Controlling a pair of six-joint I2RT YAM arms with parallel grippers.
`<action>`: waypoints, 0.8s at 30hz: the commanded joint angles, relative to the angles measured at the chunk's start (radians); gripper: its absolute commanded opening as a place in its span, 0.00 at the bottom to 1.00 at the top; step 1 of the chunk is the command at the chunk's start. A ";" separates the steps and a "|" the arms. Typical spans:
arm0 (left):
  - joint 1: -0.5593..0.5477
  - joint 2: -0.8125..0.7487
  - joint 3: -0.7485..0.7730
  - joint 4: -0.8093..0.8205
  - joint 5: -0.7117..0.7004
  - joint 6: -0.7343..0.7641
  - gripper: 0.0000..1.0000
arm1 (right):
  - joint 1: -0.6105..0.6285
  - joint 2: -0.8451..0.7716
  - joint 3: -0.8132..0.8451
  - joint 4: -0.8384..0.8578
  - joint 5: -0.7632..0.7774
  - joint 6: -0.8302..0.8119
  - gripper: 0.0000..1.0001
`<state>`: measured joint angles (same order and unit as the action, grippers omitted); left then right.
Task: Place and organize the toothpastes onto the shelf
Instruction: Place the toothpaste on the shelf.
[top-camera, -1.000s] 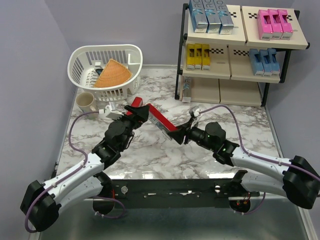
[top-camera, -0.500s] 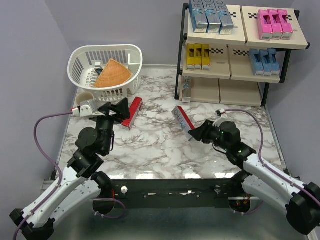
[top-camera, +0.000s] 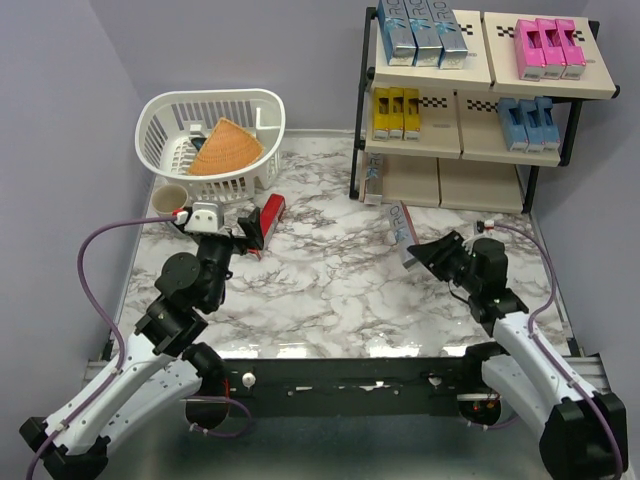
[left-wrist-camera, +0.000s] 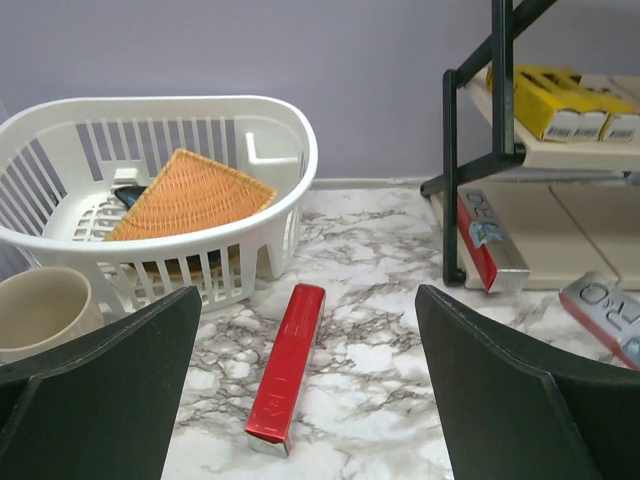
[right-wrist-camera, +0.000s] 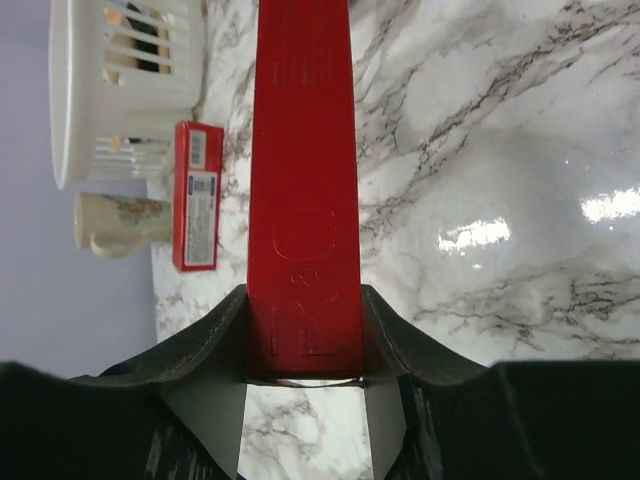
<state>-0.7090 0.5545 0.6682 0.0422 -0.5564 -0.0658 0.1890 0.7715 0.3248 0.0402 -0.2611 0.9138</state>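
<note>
Toothpaste carton, red, clenched by its near end in right hand, length projecting ahead toward shelf close beyond, likely for endwise loading; left hand spread empty, second red carton flat on bench just ahead of it, probable next pick.

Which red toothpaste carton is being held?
The held carton sits in the jaws of the right gripper; the loose carton lies beside the white basket, the third carton rests low on the shelf.

arms: white shells, black joints | cables: purple, looped
</note>
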 joint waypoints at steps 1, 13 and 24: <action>0.002 -0.024 -0.033 -0.018 0.038 0.061 0.99 | -0.043 0.090 0.026 0.246 -0.038 0.114 0.32; 0.006 -0.038 -0.053 -0.021 0.053 0.060 0.99 | -0.095 0.529 0.160 0.637 -0.036 0.260 0.33; 0.009 -0.025 -0.056 -0.022 0.095 0.060 0.99 | -0.112 0.926 0.249 0.958 -0.044 0.424 0.34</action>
<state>-0.7063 0.5297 0.6209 0.0166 -0.4938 -0.0216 0.0895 1.6180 0.5087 0.7971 -0.3016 1.2564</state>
